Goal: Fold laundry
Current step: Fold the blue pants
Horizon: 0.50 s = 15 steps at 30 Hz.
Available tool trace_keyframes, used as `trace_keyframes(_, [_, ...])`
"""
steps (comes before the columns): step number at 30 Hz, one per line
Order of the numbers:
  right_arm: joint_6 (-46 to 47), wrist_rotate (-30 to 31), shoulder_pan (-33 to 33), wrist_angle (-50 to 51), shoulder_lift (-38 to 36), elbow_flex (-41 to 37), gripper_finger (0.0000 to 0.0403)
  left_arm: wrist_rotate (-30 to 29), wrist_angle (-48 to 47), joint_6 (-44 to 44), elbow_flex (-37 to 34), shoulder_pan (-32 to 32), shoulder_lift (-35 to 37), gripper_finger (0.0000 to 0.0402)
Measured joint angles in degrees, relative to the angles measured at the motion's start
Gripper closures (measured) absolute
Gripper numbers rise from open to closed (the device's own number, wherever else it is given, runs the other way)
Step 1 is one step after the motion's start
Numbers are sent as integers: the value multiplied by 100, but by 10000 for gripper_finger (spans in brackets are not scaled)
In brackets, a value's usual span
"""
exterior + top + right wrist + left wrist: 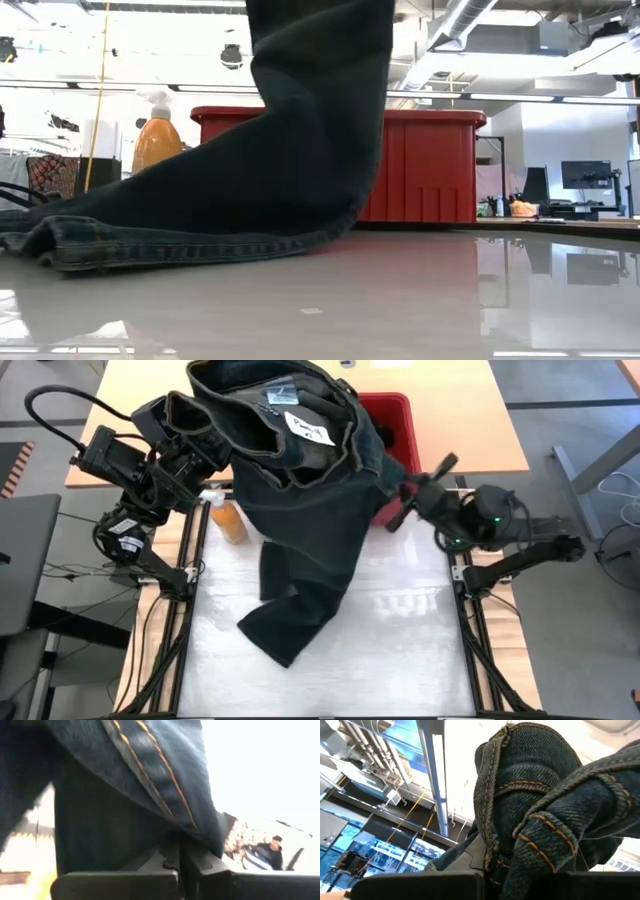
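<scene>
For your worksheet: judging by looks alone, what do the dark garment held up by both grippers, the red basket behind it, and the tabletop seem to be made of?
Garment: denim, likely cotton; twill weave and orange-gold topstitching along seams, matte dark blue. Red basket: probably moulded plastic; smooth, ribbed walls, slight sheen. Tabletop: a smooth glossy pale surface, perhaps laminate or coated board; it mirrors the room's lights.

Front table (400, 660) open, jeans (300, 530) (hanging) block — basket (395, 420)
</scene>
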<state>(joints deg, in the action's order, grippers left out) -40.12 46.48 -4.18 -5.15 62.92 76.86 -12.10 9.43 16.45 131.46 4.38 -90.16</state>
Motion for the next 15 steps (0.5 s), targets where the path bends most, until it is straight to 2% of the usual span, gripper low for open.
trace_keyframes(4, [261, 470, 303, 936, -391, -11, 383, -207, 25, -96, 0, 16, 19, 379])
trace_keyframes(7, [394, 797, 488, 1001, -613, -11, 384, -233, 67, -95, 0, 18, 38, 379])
trace_keyframes(9, [737, 711, 585, 1053, -727, -10, 383, -227, 91, -88, 2, 3, 42, 379])
trace_keyframes(11, [1257, 254, 577, 1365, -812, -9, 383, -238, 87, -83, 2, 0, 42, 379])
trace_keyframes(15, [2419, -1442, 420, 2448, -868, -9, 383, -336, 54, -84, 2, 0, 38, 379])
